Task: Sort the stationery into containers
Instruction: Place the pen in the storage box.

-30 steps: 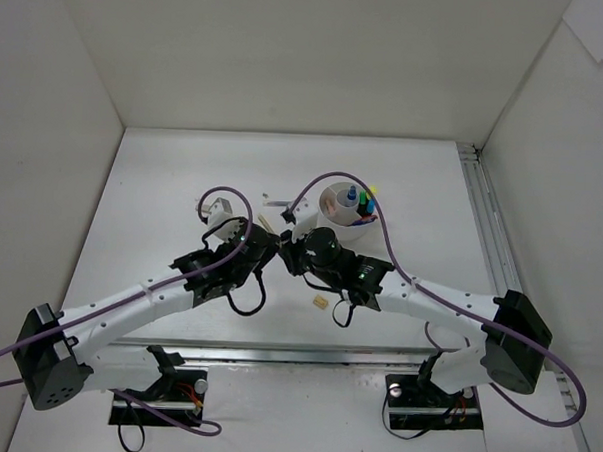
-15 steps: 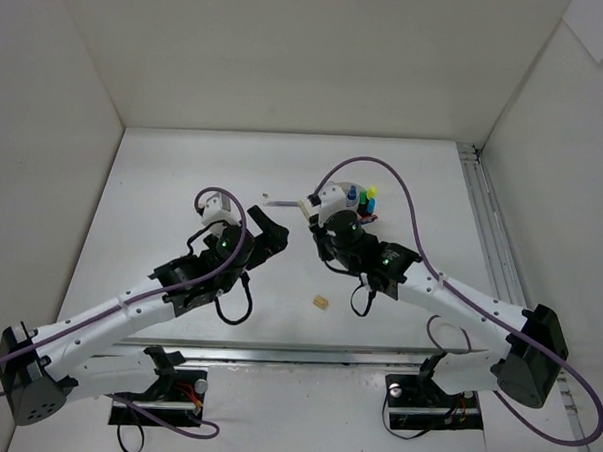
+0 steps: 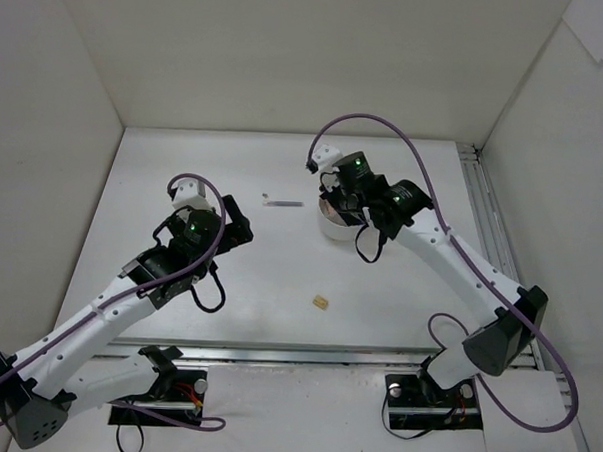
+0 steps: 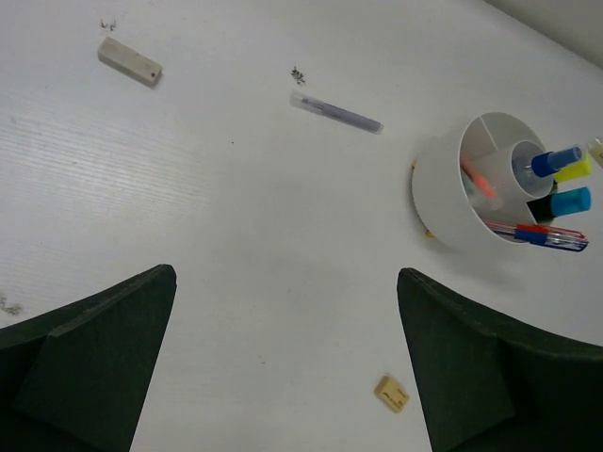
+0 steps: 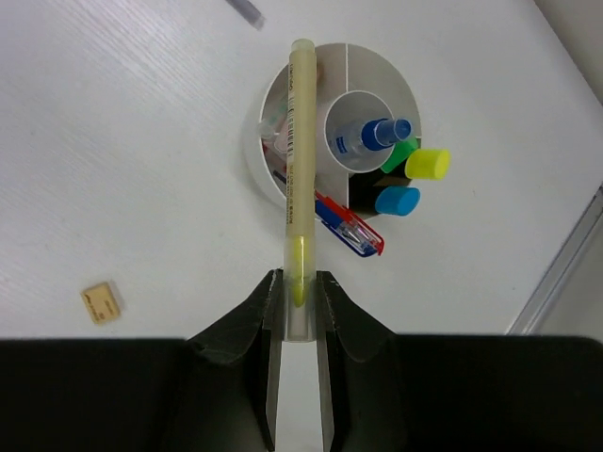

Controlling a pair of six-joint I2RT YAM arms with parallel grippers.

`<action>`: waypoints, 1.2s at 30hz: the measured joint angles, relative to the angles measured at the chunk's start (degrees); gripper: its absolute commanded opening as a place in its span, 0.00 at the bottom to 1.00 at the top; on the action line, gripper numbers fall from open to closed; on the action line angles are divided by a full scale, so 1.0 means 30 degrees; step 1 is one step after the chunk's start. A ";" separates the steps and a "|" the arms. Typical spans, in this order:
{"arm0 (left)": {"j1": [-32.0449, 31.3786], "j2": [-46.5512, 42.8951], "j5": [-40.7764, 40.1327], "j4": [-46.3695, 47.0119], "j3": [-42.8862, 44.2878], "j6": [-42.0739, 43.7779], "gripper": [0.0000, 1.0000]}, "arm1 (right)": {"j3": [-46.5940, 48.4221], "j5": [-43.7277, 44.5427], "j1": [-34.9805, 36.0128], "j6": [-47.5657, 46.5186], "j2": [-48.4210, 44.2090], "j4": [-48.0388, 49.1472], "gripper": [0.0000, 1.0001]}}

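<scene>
My right gripper (image 5: pixel 297 278) is shut on a pale yellow pencil (image 5: pixel 300 141), which hangs over the round white container (image 5: pixel 273 165). In the container stand a clear blue-capped marker (image 5: pixel 375 135) and highlighters with green (image 5: pixel 401 154), yellow (image 5: pixel 429 163) and blue (image 5: pixel 397 201) caps. A red pen and a blue pen (image 5: pixel 350 227) lean out over its rim. My left gripper (image 4: pixel 285 273) is open and holds nothing, out to the left of the container (image 3: pixel 333 227). On the table lie a purple pencil (image 4: pixel 336 112), a long beige eraser (image 4: pixel 130 60) and a small eraser (image 4: pixel 391 393).
The small eraser (image 3: pixel 320 302) lies in front of the container, between the two arms. The purple pencil (image 3: pixel 283 200) lies left of the container. White walls close in the table on three sides, and a metal rail (image 3: pixel 486 234) runs along its right edge.
The two grippers were together at the table's middle. The left one has opened and drawn back left; the right one has carried the yellow pencil up over the container.
</scene>
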 measured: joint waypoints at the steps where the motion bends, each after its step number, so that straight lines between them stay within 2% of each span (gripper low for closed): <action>1: 0.0168 0.0182 0.0131 -0.0073 0.0117 0.0328 0.99 | 0.0729 0.0117 0.0000 -0.0481 0.0648 -0.0656 0.00; 10: 0.1086 0.1384 0.1494 -0.0291 0.0233 0.2339 0.99 | 0.7694 0.2033 0.0000 -0.2725 0.7322 -0.6207 0.00; 27: 0.2390 0.3869 0.3111 0.0029 0.0291 0.3912 0.99 | 1.3114 0.4153 -0.0357 -0.3628 1.3180 -0.9770 0.00; 30: 0.2827 0.4131 0.3534 0.0087 0.0328 0.3927 0.99 | 1.3894 0.4364 -0.0357 -0.3643 1.4090 -1.0083 0.06; 31: 0.3002 0.4197 0.3643 0.0080 0.0357 0.3934 0.99 | 1.4090 0.4408 -0.0357 -0.3643 1.4360 -1.0112 0.12; 34: 0.3359 0.4320 0.4044 0.0095 0.0430 0.3927 0.99 | 1.4506 0.4459 -0.0372 -0.3636 1.4950 -1.0171 0.13; 36: 0.3577 0.4386 0.4248 0.0109 0.0466 0.3927 0.99 | 1.4724 0.4459 -0.0364 -0.3636 1.5205 -1.0163 0.22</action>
